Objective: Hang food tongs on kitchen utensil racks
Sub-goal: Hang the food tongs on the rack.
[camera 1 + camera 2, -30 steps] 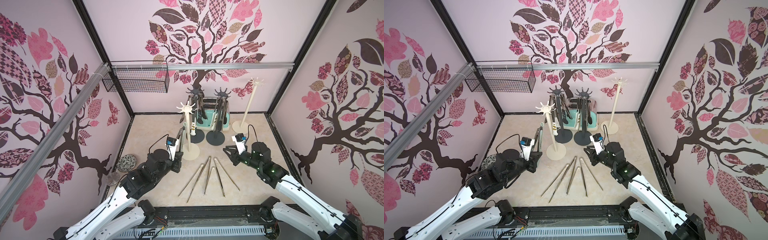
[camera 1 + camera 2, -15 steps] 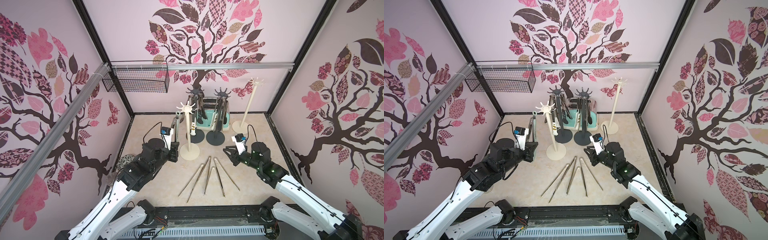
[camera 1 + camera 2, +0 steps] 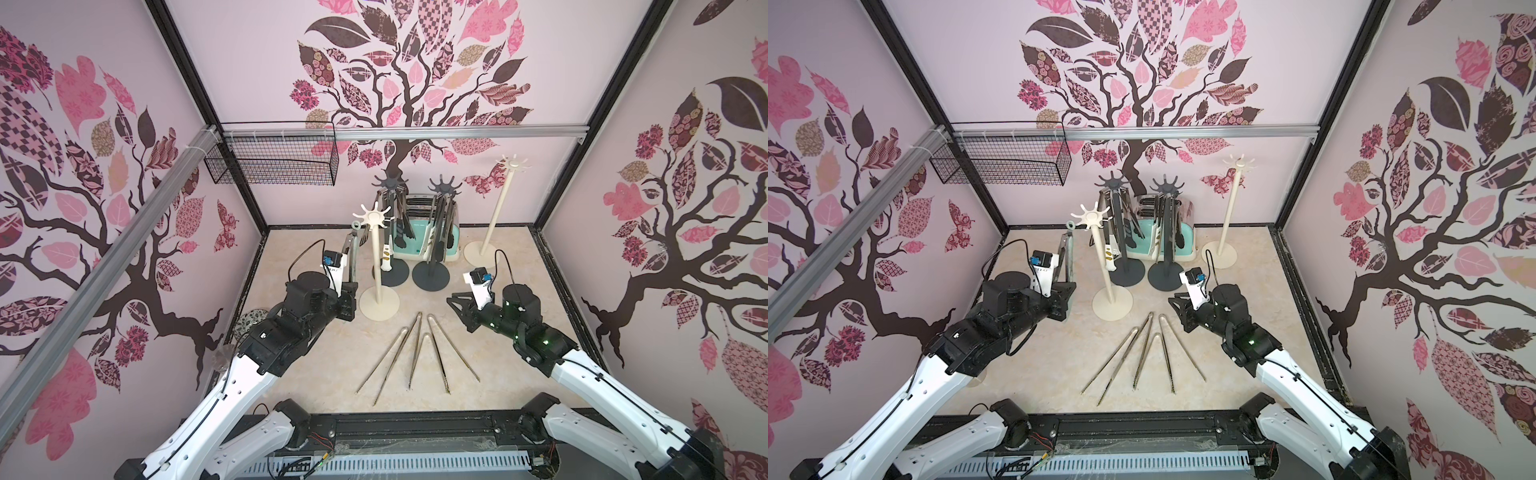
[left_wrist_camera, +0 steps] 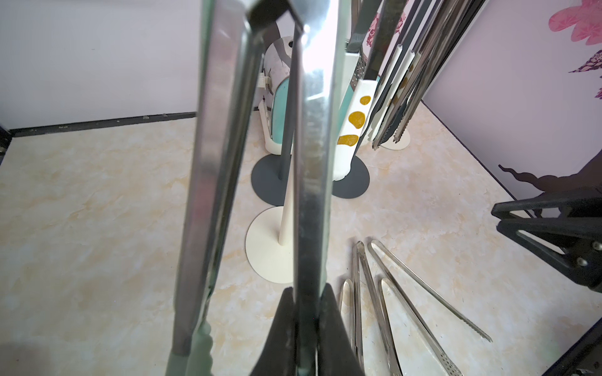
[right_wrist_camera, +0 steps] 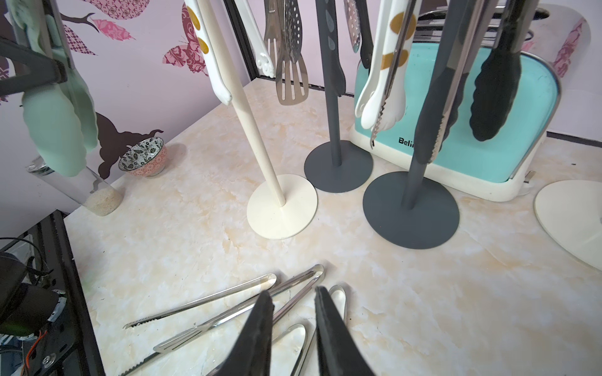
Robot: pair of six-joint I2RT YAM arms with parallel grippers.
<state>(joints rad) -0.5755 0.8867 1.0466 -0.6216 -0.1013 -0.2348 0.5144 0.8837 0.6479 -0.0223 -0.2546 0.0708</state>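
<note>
My left gripper [image 3: 348, 300] [image 3: 1065, 301] [image 4: 306, 290] is shut on one arm of steel food tongs [image 3: 351, 249] [image 3: 1068, 254] [image 4: 313, 162] with mint-green tips. It holds them upright, ring end up, just left of the crown of the near cream kitchen utensil rack [image 3: 376, 266] [image 3: 1103, 266]. Two dark grey racks [image 3: 437, 232] [image 3: 1116, 224] behind it carry several hanging tongs. The far cream rack [image 3: 498, 208] has bare hooks. Several bare steel tongs [image 3: 415, 353] [image 3: 1144, 353] [image 5: 228, 293] lie on the table. My right gripper [image 3: 455, 301] [image 3: 1177, 303] [image 5: 293, 291] hovers over them, open a little and empty.
A mint-green toaster [image 3: 415, 245] [image 5: 521, 130] stands behind the dark racks. A black wire basket [image 3: 274, 162] hangs on the back-left rail. A patterned bowl [image 5: 143, 156] and a glass tube of rice [image 5: 97, 192] stand at the table's left edge.
My left arm has raised the mint-tipped tongs and shifted them slightly left and back, beside the near cream rack. The right arm has not moved.
</note>
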